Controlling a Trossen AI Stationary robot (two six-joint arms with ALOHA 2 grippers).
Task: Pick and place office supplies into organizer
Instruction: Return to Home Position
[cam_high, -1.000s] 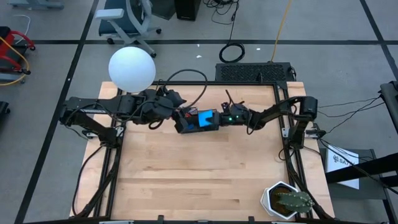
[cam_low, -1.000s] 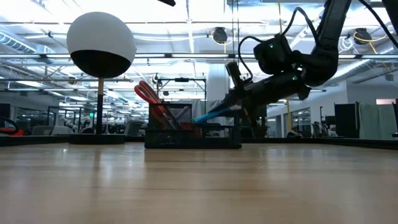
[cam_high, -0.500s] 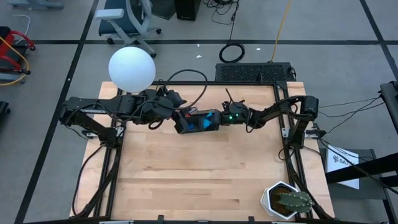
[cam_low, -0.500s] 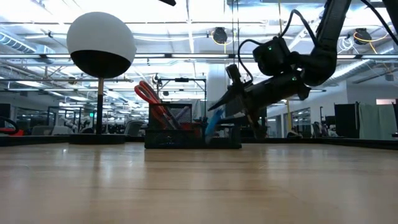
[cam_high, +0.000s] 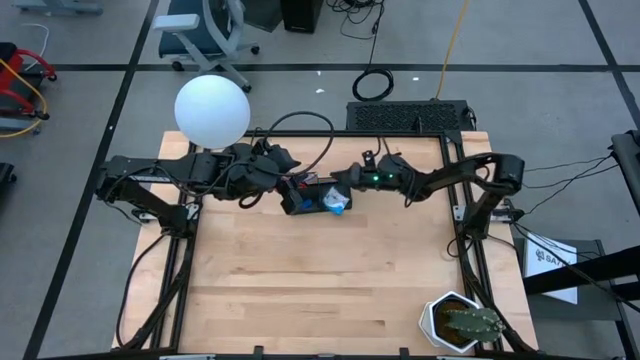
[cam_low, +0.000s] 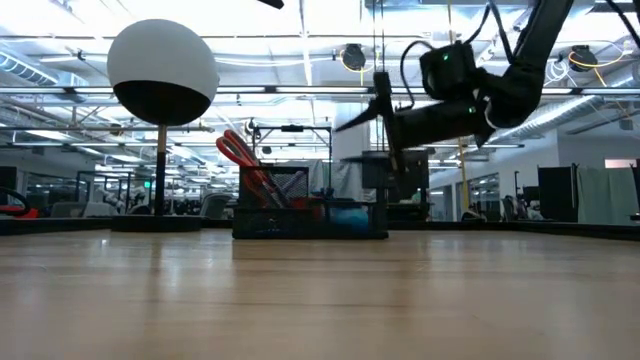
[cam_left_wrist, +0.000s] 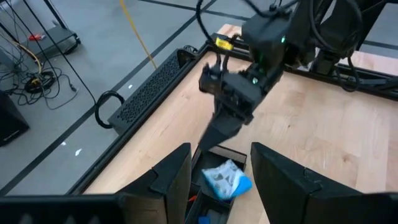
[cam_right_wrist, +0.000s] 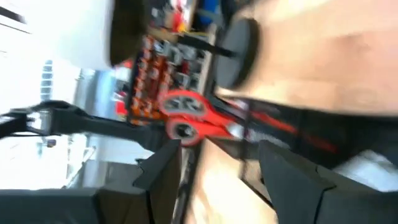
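The right end effector has risen from the right end of the organizer and now hangs above it, shifted toward the left arm. Its fingers are apart and hold nothing. The pad, gripped at that end a second ago, now lies in the organizer's right compartment. In the left wrist view it looks rumpled and tilted rather than flat.

The left end effector waits high above the organizer's left end, fingers apart and empty. The scissors stand in the taller section, red handles leaning out toward the lamp. No loose supplies show on the desk.

Hazards during retraction, as judged:
- Arm contact. Both end effectors are over the organizer, the left one higher. A sideways swing by the right arm as it gains height could bring them together.
- Organizer displacement. The organizer looks light. A low finger catching its wall could drag or tip it.
- Pad dislodged. If the pad rides above the rim, a finger passing low could flick it out onto the desk.
- Scissors snag. The handles stick out near the right arm's path and could be hooked.
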